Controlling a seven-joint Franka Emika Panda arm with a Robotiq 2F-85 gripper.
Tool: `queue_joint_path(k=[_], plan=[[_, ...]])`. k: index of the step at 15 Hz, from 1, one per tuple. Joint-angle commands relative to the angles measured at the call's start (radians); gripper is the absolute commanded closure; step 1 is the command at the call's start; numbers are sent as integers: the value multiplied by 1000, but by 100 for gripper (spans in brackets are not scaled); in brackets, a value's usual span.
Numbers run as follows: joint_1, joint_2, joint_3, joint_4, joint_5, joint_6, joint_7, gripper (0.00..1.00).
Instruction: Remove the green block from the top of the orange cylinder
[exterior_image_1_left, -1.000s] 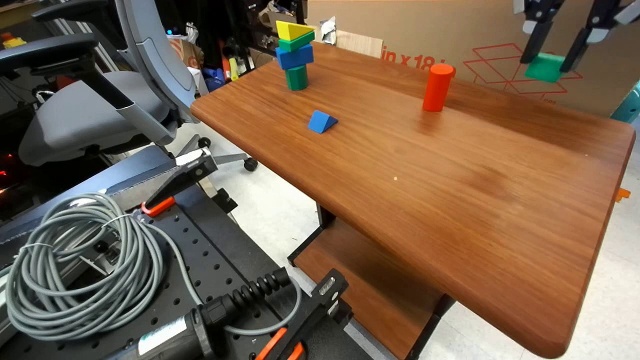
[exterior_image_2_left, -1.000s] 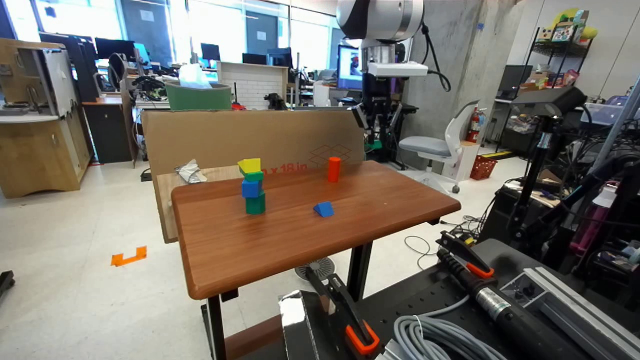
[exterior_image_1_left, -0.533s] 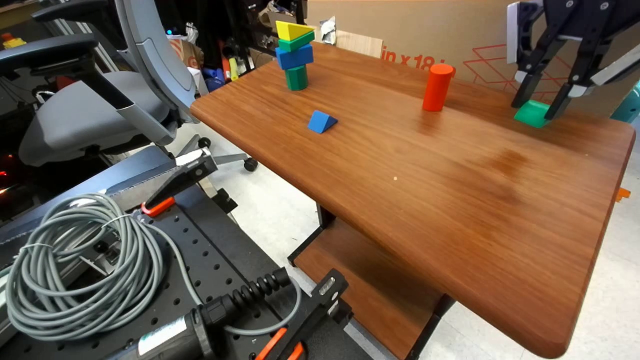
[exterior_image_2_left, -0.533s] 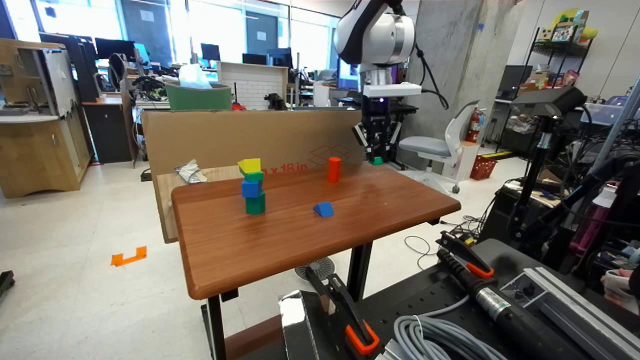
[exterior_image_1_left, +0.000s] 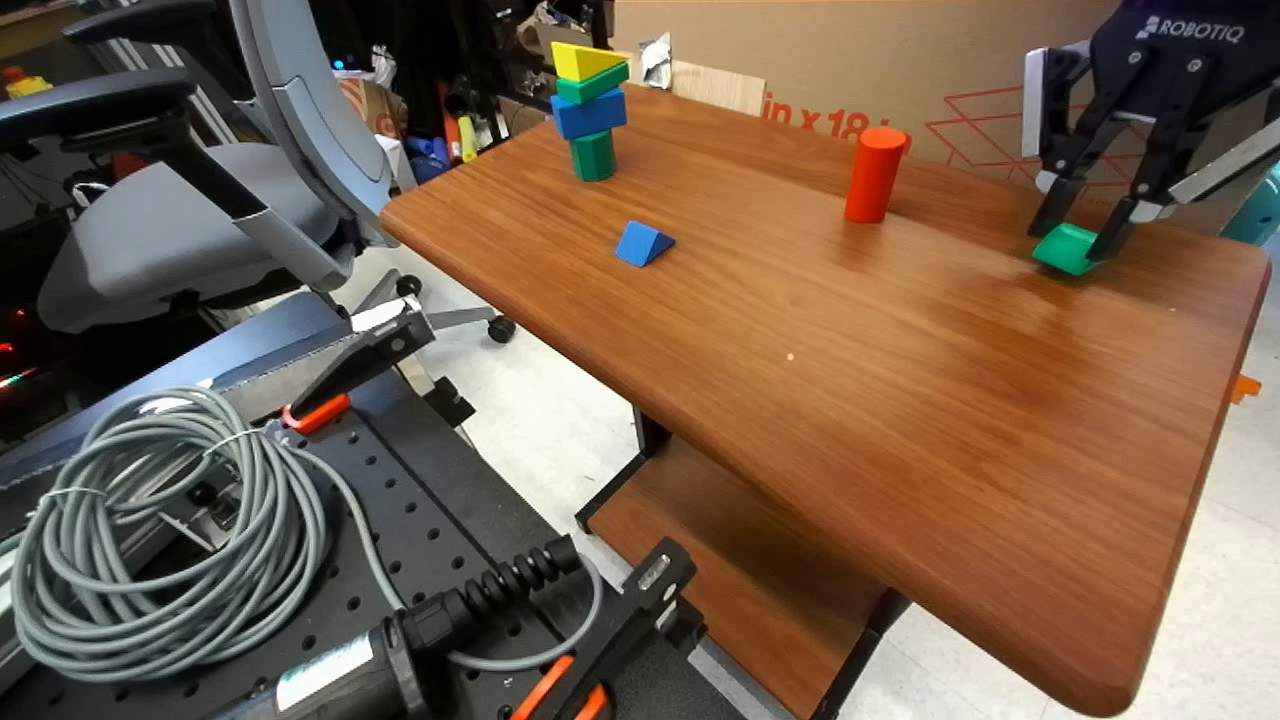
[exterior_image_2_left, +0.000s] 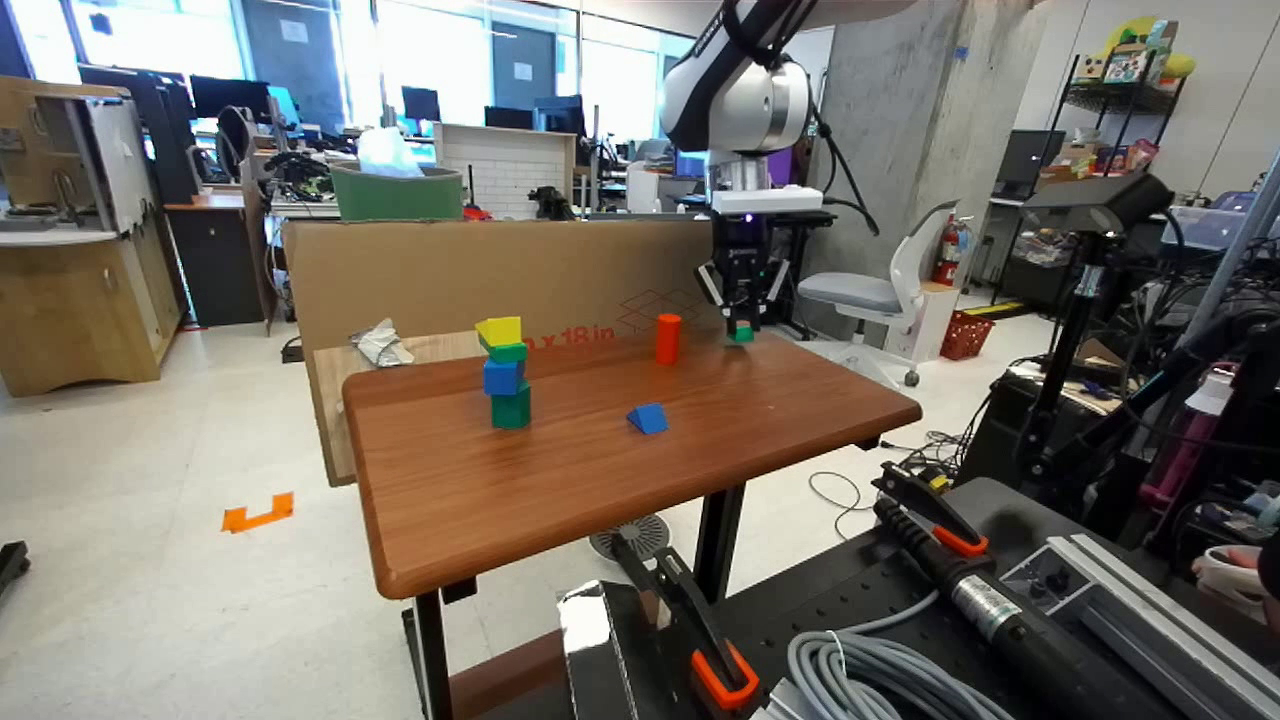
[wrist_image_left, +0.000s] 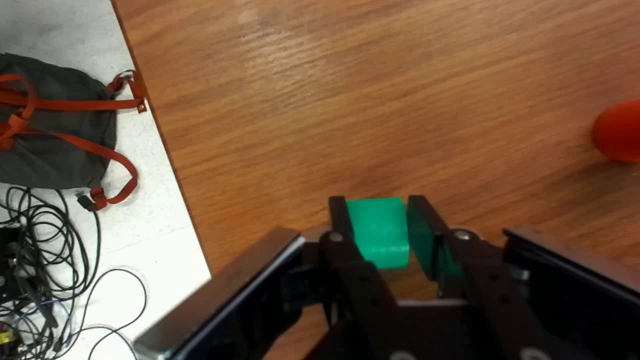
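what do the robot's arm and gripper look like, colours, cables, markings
The arm is rounded, white and black, with a silver collar at its lower end; black cables run beside it. A white bar sits above the gripper, which is black with pale grey outer links, flat dark fingers and white "ROBOTIQ" lettering.

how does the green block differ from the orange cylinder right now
The green block is short and squarish in the wrist view; the orange cylinder is round and taller. The gripper holds the green block, while the orange cylinder stands upright and unheld on the table. Both look plain, each in a single colour.
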Motion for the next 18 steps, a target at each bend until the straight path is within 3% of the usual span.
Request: queue_joint_path(k=[1,4,5,7,12,15,17,18], plan=[[2,78,-4,134,0,-69,10,92],[0,101,-3,166,-1,-87,6,92],[-2,105,-2,172,1,-92,5,42],[-2,81,3,154,3,-90,-5,35],[2,-115,28,13,38,-27,-11,0],[21,-245,32,-50,18,-25,-34,0],[18,-339,49,-90,22,-106,-112,0],[20,-218,32,26,23,-72,-53,0]])
